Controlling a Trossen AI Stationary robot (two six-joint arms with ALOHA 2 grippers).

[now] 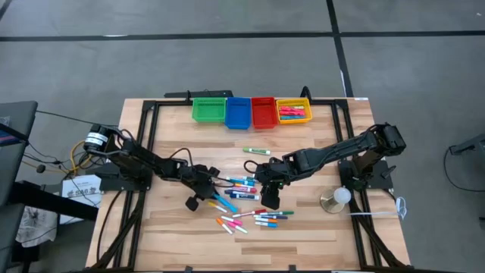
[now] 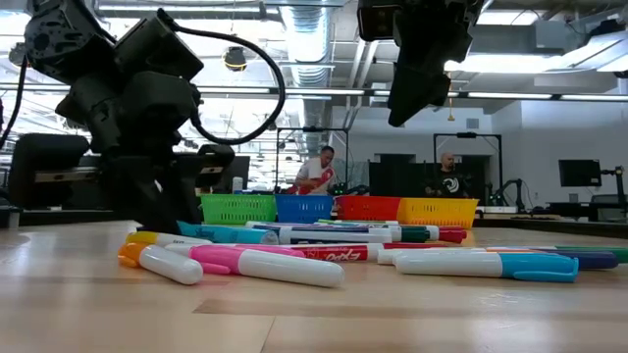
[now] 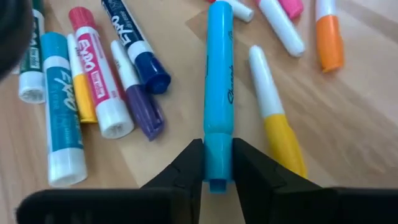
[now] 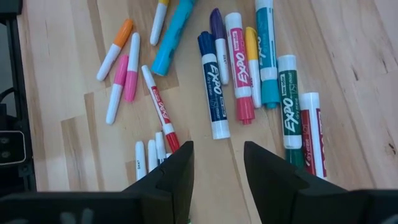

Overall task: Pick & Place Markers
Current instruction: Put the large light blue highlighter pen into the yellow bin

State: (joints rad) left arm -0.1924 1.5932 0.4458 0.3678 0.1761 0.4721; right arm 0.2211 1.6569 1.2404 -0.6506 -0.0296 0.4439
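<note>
Starting on the left: the left end effector (image 1: 206, 191) is down on the wooden surface (image 1: 167, 227) at the left edge of the marker pile, and the wrist view shows its two fingers (image 3: 186, 168) pinched on the tail end of a light blue marker (image 3: 218, 93). It looks like a hard plastic barrel, so I'd guess light and stiff but pretty slick. With the hold that close to the tip, I'd worry about it pivoting or squirting out once lifted; nearer the middle of the barrel would be safer.

The rest of the markers (image 1: 244, 205) are lying flat in a loose scatter in the middle of the surface, some touching side by side, so picking one without bumping its neighbours needs a narrow approach.

Over on the right, the right end effector (image 1: 269, 199) hangs above the pile with its fingers apart and nothing between them, looking down on the whiteboard markers (image 4: 245, 74).

At the far edge sit the four bins; the yellow bin (image 1: 294, 119) on the right already has a few pinkish markers in it.
</note>
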